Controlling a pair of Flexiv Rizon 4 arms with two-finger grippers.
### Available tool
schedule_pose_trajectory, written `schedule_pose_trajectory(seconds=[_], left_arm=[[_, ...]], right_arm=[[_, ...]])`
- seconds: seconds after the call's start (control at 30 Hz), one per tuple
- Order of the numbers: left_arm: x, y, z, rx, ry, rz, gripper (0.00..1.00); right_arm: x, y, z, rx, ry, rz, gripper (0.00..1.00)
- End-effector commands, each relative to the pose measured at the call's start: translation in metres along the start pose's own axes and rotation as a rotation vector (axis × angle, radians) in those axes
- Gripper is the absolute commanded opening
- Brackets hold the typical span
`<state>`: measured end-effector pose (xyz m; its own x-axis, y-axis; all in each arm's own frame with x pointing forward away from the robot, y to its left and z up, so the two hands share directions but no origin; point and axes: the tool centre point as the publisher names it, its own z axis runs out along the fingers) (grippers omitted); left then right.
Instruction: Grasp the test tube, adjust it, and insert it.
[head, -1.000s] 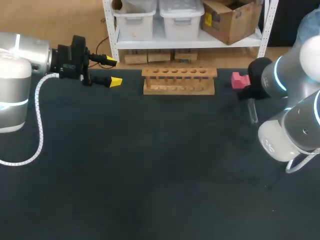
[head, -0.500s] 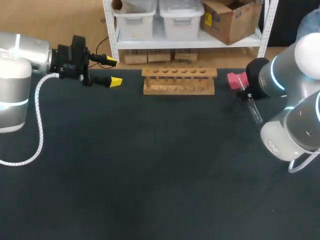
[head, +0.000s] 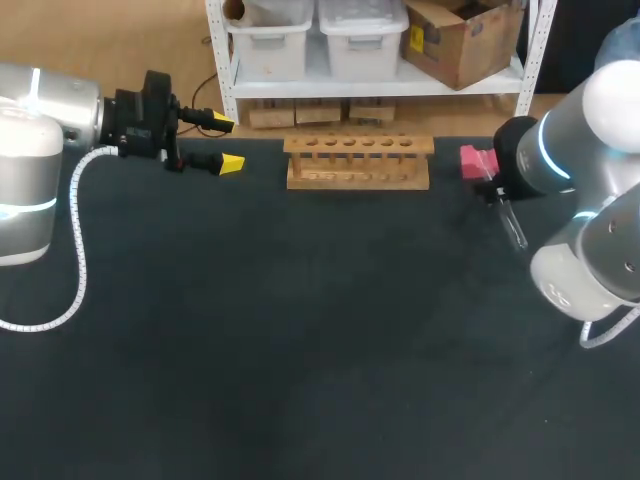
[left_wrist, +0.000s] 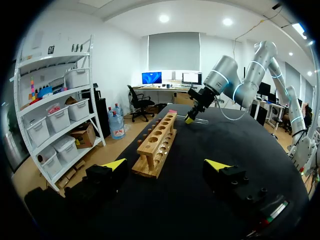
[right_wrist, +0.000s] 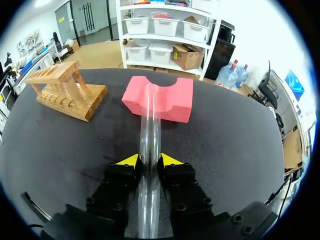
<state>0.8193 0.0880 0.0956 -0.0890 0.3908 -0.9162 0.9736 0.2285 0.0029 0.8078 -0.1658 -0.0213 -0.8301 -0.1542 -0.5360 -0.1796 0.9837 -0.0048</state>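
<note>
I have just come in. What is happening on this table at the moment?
The right arm holds a clear test tube, jaws shut on it, close to a pink foam block. The wooden rack stands nearby and the tube is not yet in it. The left arm is at the table's far left corner, jaws open and empty.

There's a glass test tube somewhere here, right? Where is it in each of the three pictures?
Head view: the test tube hangs from the right claw, on the table's right, near the pink block.
Left wrist view: far ahead, held by the other arm's claw, past the rack's far end.
Right wrist view: gripped between the claw's fingers, pointing at the pink block.
Shared landmark: the wooden rack.
</note>
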Motion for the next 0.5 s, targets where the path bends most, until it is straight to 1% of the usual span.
schedule_pose_trajectory(seconds=[0.03, 0.5], left_arm=[[0.0005, -0.002, -0.0002, -0.006, -0.002, 0.001, 1.0], [0.0005, -0.002, -0.0002, -0.006, -0.002, 0.001, 1.0]], right_arm=[[0.0008, 0.0022, 0.0001, 0.017, -0.003, 0.006, 0.0], [-0.0017, 0.004, -0.0045, 0.054, -0.003, 0.07, 0.0]])
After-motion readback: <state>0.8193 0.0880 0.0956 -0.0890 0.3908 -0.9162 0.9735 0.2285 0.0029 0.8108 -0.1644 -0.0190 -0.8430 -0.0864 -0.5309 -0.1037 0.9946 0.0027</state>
